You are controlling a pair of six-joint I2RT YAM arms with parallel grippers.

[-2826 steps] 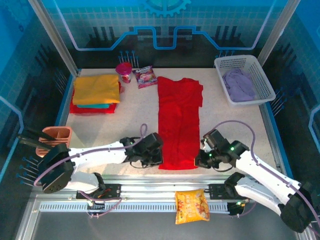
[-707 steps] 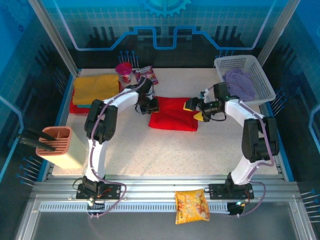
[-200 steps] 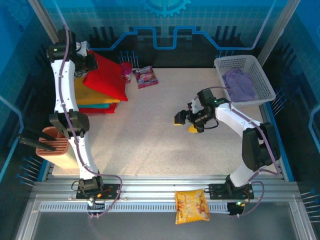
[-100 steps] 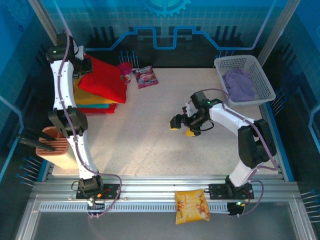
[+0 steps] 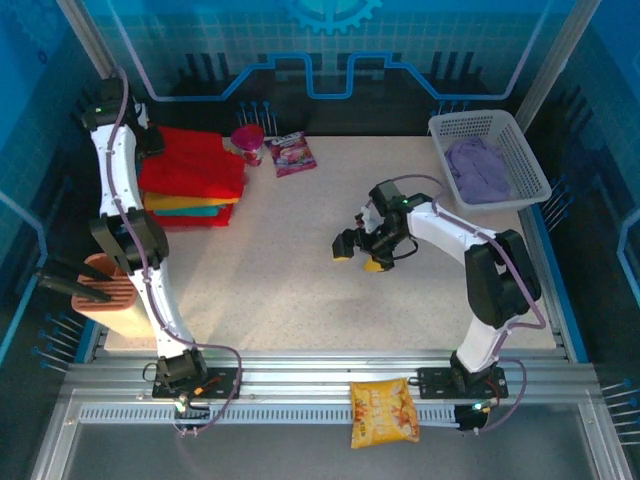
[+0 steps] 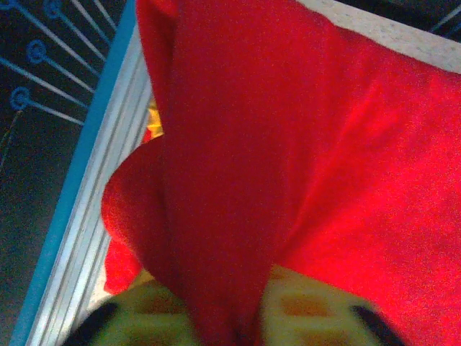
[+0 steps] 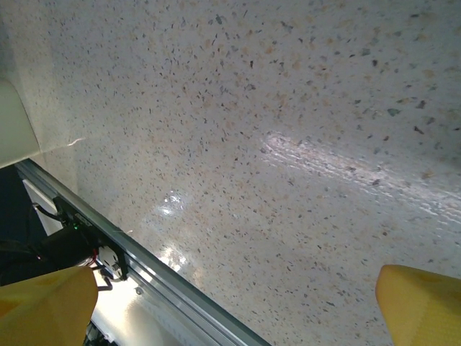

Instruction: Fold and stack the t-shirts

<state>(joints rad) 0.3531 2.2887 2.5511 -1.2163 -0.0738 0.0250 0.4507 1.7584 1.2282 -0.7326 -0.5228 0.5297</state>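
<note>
The red t-shirt (image 5: 192,165), folded, is found on top of the stack at the far left corner of the table (image 5: 290,290), above the mustard yellow t-shirt (image 5: 185,202) and the teal t-shirt (image 5: 195,211). A fold of it is seen clamped between the fingers (image 6: 144,317) of the left gripper (image 6: 230,321). The lilac t-shirt (image 5: 478,168) is noted in the white basket (image 5: 531,160). The right gripper (image 5: 358,257) is recorded over the table's middle, fingers spread wide.

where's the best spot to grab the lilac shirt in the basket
Pinch a raised fold near the middle of the lilac shirt, coming straight down from above. It lies crumpled inside the basket, whose walls would likely block a sideways approach.
</note>
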